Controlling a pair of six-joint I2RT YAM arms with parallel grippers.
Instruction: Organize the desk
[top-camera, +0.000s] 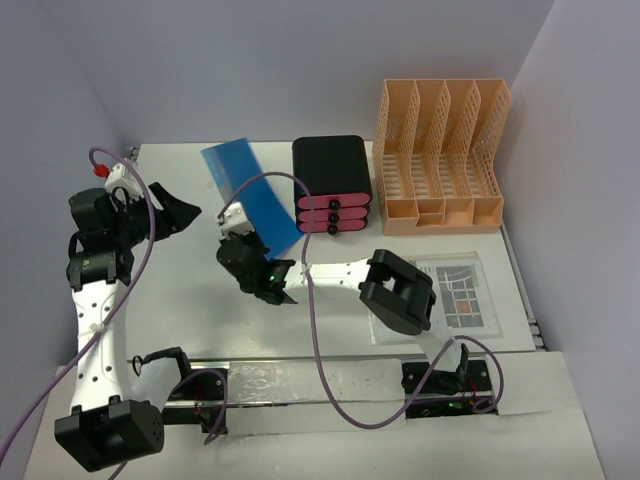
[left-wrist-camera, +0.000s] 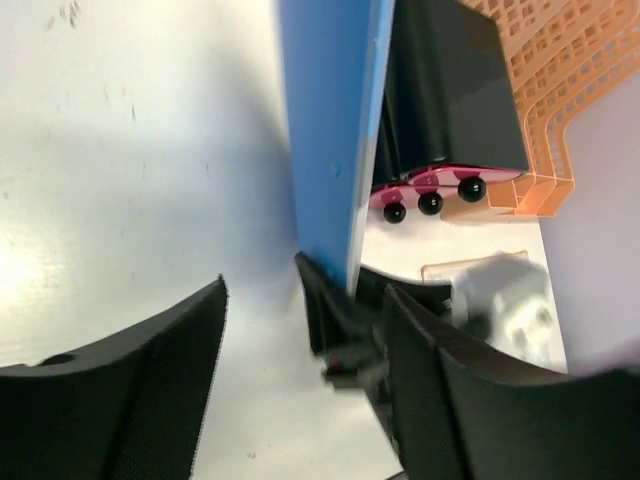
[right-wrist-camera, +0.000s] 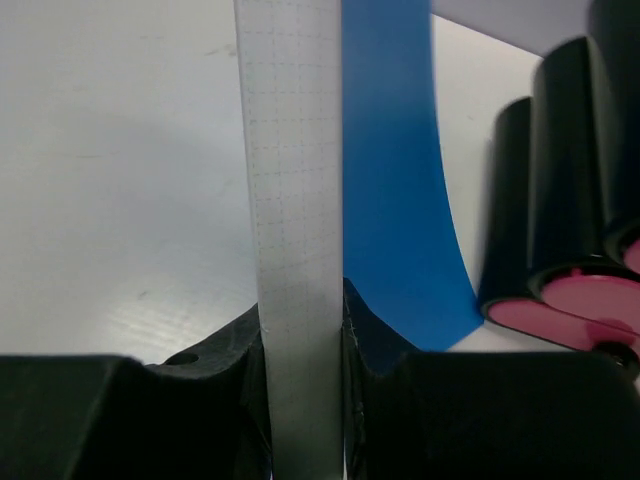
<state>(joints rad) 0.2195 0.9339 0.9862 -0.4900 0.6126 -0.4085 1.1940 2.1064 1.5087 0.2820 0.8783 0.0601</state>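
A blue notebook (top-camera: 250, 195) stands tilted on its lower end above the white desk (top-camera: 200, 310), just left of the drawer box. My right gripper (top-camera: 272, 262) is shut on its lower edge. In the right wrist view the grey gridded page edge (right-wrist-camera: 295, 200) runs up between my fingers (right-wrist-camera: 300, 400), and the blue cover (right-wrist-camera: 395, 170) lies to its right. My left gripper (top-camera: 178, 215) hangs open to the left of the notebook, apart from it. In the left wrist view the notebook (left-wrist-camera: 325, 130) rises beyond my open left gripper (left-wrist-camera: 300, 400), which holds nothing.
A black box with pink drawers (top-camera: 332, 185) stands right of the notebook, and an orange slotted file rack (top-camera: 440, 160) at the back right. A clear flat case (top-camera: 455, 295) lies under the right arm's elbow. A metal rail (top-camera: 300, 385) runs along the near edge.
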